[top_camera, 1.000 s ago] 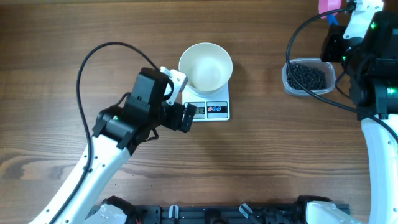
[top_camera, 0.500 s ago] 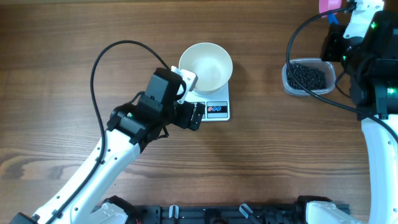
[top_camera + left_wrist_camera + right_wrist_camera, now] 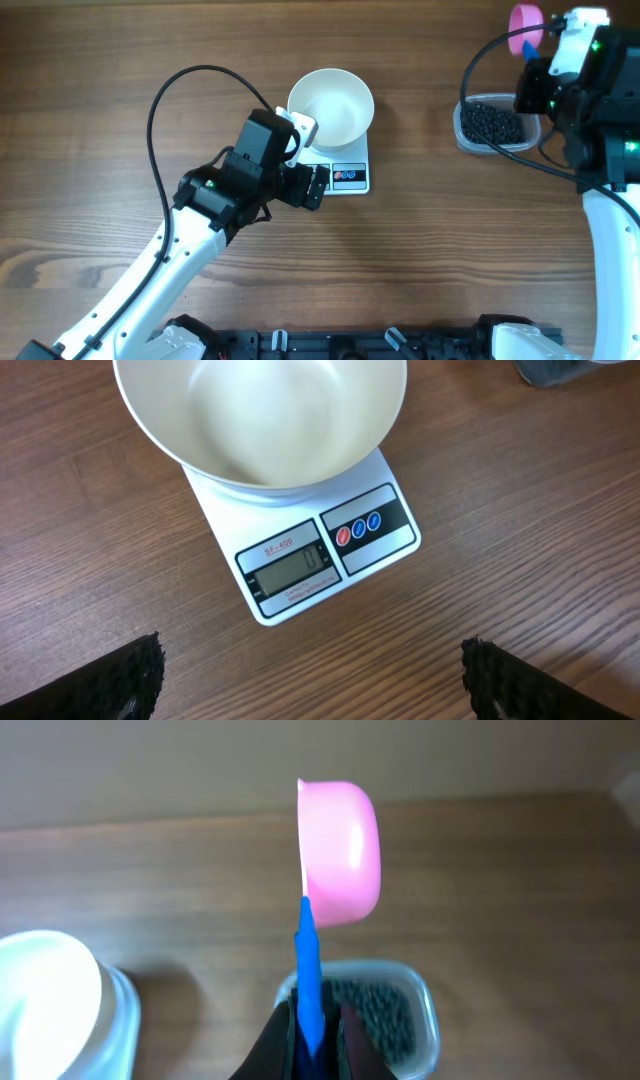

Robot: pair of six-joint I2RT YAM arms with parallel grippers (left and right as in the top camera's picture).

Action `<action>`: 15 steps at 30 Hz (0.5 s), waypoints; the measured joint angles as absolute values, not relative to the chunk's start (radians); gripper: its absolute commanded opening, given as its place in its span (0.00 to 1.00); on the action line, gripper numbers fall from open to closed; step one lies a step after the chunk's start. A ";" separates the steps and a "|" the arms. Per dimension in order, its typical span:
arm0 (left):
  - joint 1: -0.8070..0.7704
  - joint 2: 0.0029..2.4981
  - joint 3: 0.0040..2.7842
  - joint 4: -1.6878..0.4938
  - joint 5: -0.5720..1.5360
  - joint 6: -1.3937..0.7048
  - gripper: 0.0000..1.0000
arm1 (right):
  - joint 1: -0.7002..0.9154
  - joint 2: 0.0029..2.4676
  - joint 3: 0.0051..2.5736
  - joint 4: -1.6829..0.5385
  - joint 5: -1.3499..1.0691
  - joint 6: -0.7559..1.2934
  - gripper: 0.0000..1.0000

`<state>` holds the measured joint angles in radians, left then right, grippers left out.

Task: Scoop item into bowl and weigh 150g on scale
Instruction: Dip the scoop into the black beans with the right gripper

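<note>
The white bowl stands empty on the white scale. My left gripper hovers open at the scale's front left, and both wide-apart fingertips frame bare wood. My right gripper is shut on the blue handle of a scoop whose pink cup is raised and turned on its side above the tub. The item, a heap of small black beads, fills a clear plastic tub.
A black cable loops over the left arm, and another arcs beside the tub. Dark arm mounts line the table's front edge. Bare wood lies between the scale and the tub.
Over the last second my left arm slid right, closer to the scale's front, and then stopped. My right arm shifted slightly toward the table's front with the scoop, bringing more of the pink cup into view.
</note>
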<state>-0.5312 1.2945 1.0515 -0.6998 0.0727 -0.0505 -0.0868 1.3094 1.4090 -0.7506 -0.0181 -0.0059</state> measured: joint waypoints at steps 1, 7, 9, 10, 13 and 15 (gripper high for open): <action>-0.531 1.295 1.052 -0.699 0.072 -0.051 1.00 | -0.100 1.310 1.409 -0.772 -0.018 -0.014 0.04; -0.531 1.295 1.052 -0.699 0.072 -0.051 1.00 | -0.189 1.401 1.409 -0.894 -0.014 -0.040 0.04; -0.531 1.295 1.052 -0.699 0.072 -0.050 1.00 | -0.189 1.459 1.408 -0.902 -0.014 -0.040 0.04; -0.531 1.295 1.052 -0.699 0.072 -0.051 1.00 | -0.189 1.476 1.407 -0.903 -0.014 -0.040 0.04; -0.531 1.295 1.052 -0.699 0.072 -0.051 1.00 | -0.189 1.529 1.407 -0.915 -0.014 -0.040 0.04; -0.531 1.295 1.052 -0.699 0.072 -0.051 1.00 | -0.189 1.549 1.407 -0.943 -0.014 -0.040 0.04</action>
<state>-0.5312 1.2945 1.0515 -0.6994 0.0723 -0.0505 -0.1890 1.5490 1.4071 -0.9428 -0.0143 -0.0402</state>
